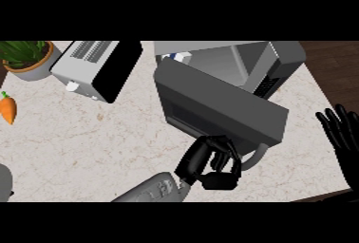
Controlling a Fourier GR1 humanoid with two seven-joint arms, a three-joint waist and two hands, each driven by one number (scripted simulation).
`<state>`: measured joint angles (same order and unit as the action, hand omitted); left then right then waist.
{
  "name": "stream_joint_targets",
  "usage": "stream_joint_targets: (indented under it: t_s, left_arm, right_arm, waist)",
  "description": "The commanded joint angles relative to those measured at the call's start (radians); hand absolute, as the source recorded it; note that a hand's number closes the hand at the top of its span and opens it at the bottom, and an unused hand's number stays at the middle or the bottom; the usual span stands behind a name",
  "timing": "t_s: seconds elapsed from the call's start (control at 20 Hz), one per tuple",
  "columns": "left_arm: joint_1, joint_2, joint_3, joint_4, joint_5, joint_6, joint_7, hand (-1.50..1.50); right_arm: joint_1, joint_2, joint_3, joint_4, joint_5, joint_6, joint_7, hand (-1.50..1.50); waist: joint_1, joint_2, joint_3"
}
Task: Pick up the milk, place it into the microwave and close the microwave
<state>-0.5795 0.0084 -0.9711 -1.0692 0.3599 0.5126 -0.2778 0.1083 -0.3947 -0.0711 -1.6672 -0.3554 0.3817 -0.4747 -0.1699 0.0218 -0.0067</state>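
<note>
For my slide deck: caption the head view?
Left hand at the microwave door, milk inside.

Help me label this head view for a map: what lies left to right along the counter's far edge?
Potted plant → toaster → milk inside the microwave.

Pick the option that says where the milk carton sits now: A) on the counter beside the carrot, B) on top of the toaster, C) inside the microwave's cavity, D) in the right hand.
C: the milk carton shows at the back left of the microwave cavity, behind the half-swung door.
</note>
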Motion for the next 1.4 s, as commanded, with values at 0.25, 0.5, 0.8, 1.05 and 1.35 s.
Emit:
stream_joint_targets:
  t_s: [0.25, 0.5, 0.8, 1.05, 1.35]
  left_arm:
    - [-0.175, -0.008, 0.063, 0.074, 0.165, 0.084, -0.014, 1.50]
    - [-0.245, -0.008, 0.102, 0.145, 0.236, 0.117, 0.001, 1.50]
    - [-0.273, -0.008, 0.207, 0.167, 0.349, 0.115, -0.096, 1.50]
    - [-0.335, -0.008, 0.258, 0.230, 0.405, 0.093, -0.134, 1.50]
    - [-0.350, -0.008, 0.265, 0.275, 0.450, 0.078, -0.187, 1.50]
  right_arm:
    - [-0.040, -0.043, 0.012, -0.086, -0.089, 0.067, 0.069, -1.50]
    - [-0.050, -0.054, 0.007, -0.111, -0.138, 0.086, 0.090, -1.50]
    - [-0.054, -0.071, 0.010, -0.129, -0.186, 0.102, 0.131, -1.50]
    - [-0.060, -0.090, 0.006, -0.157, -0.214, 0.109, 0.154, -1.50]
    - [-0.087, -0.114, -0.015, -0.174, -0.249, 0.111, 0.175, -1.50]
  waist:
    - [-0.071, 0.020, 0.000]
    - [-0.109, 0.030, 0.001]
    - [-0.126, 0.048, -0.003]
    - [-0.152, 0.054, -0.001]
    - [-0.162, 0.062, 0.000]
